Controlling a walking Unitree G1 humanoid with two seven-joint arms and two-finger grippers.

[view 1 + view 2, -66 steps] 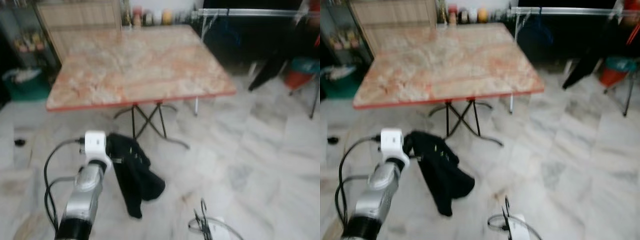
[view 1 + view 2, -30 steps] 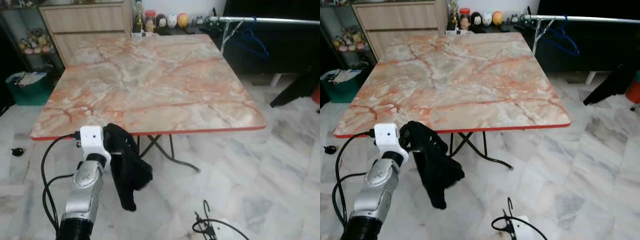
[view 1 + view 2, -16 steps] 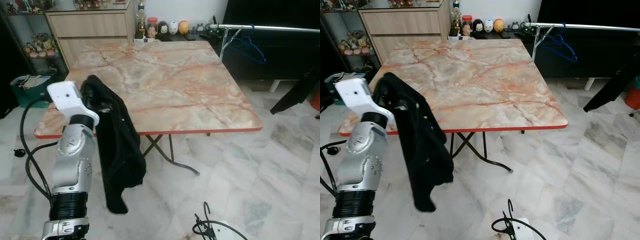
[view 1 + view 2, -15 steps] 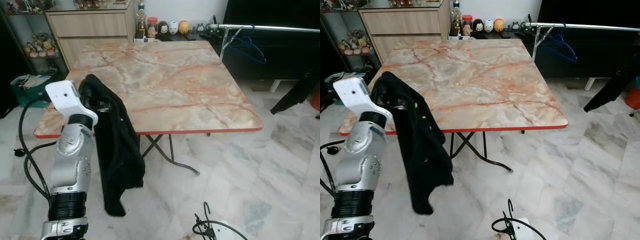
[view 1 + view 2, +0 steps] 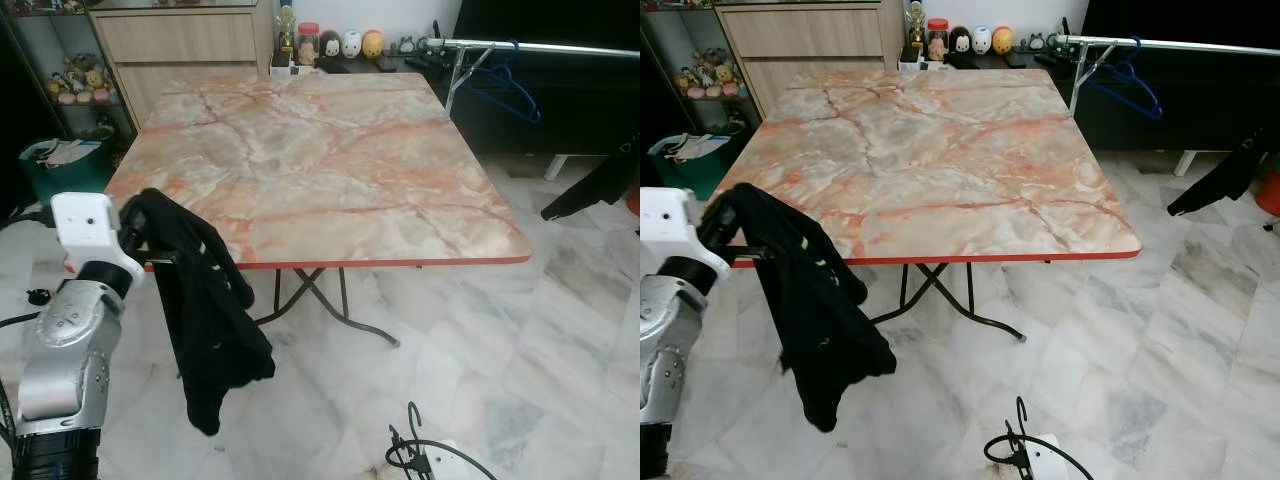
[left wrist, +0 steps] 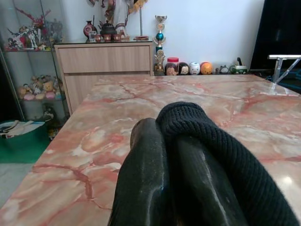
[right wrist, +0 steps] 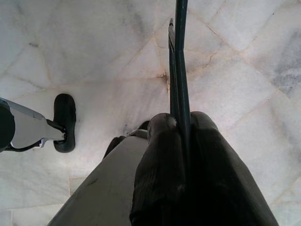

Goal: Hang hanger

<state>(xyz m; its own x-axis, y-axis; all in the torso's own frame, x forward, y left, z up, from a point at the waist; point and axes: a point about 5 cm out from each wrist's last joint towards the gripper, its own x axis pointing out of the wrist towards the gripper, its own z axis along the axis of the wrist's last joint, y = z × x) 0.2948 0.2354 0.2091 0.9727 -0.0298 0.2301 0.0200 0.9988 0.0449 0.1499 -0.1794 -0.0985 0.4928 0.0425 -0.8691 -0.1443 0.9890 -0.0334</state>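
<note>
Marble-tiled room, pink marble bench (image 5: 330, 160) ahead | my left fingers (image 6: 160, 169) clenched on black knitted garment (image 5: 205, 310) | right fingers (image 7: 181, 141) clamp dark hanger (image 7: 178, 70) | silver rail (image 5: 545, 47) far right, nearer right arm.

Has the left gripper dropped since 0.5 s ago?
Yes. Left gripper with the black garment now sits at the table edge, lower than before.

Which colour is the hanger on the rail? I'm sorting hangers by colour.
Blue: the hanger hangs on the rail, clearest in the right eye view.
</note>
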